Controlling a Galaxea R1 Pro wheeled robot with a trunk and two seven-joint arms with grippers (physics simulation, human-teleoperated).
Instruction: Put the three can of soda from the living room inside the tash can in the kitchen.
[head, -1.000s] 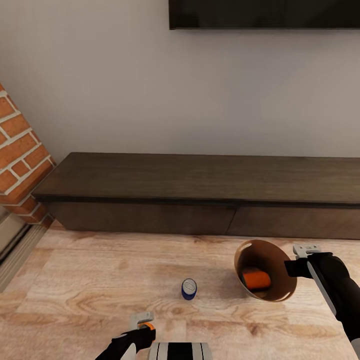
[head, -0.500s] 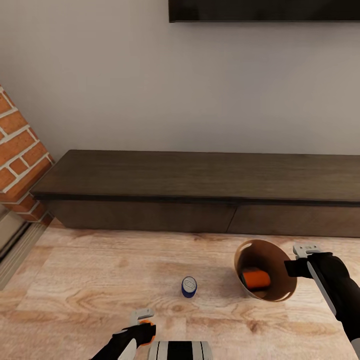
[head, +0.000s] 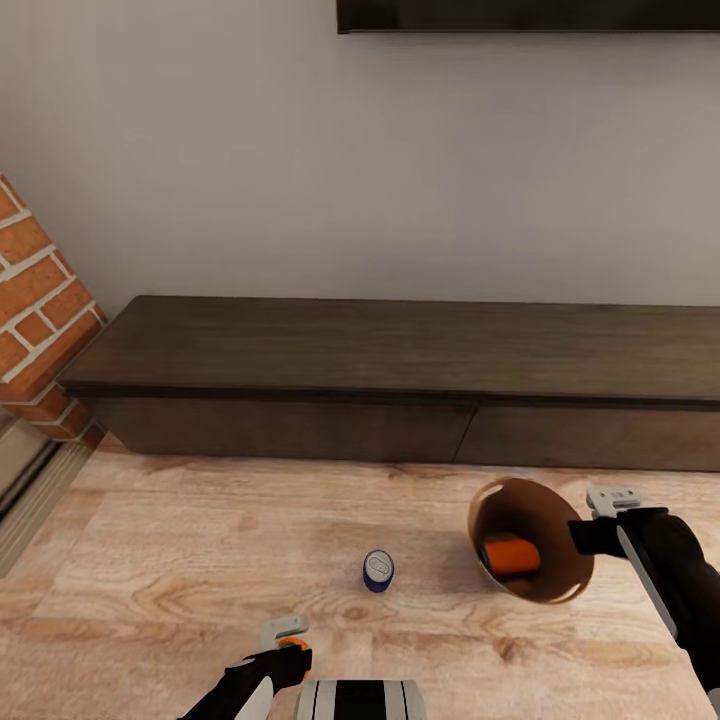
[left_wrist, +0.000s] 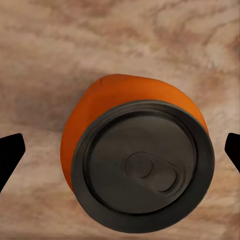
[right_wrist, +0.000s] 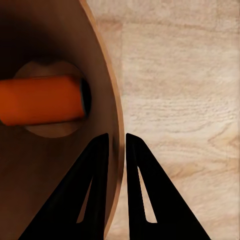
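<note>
A blue can of soda (head: 378, 571) stands upright on the wood floor in front of me. My right gripper (head: 592, 530) is shut on the rim of the tash can (head: 545, 505), which hangs tilted with its tan inside facing me. An orange can (head: 512, 555) lies on its side in it. In the right wrist view one finger is inside the bin wall (right_wrist: 50, 180) and one outside, with the orange can (right_wrist: 40, 100) at the bottom. My left gripper (head: 285, 640) hovers low over another orange can (left_wrist: 145, 165), fingers wide apart and clear of it.
A long low dark-wood cabinet (head: 400, 380) runs along the wall ahead, under a black TV (head: 530, 15). The red brick fireplace (head: 40, 320) stands at the left. Light wood floor (head: 200, 540) spreads between me and the cabinet.
The whole view has slid slightly, so the camera has moved. The left gripper has shifted a little over the orange can. The bin and the blue can keep their places.
</note>
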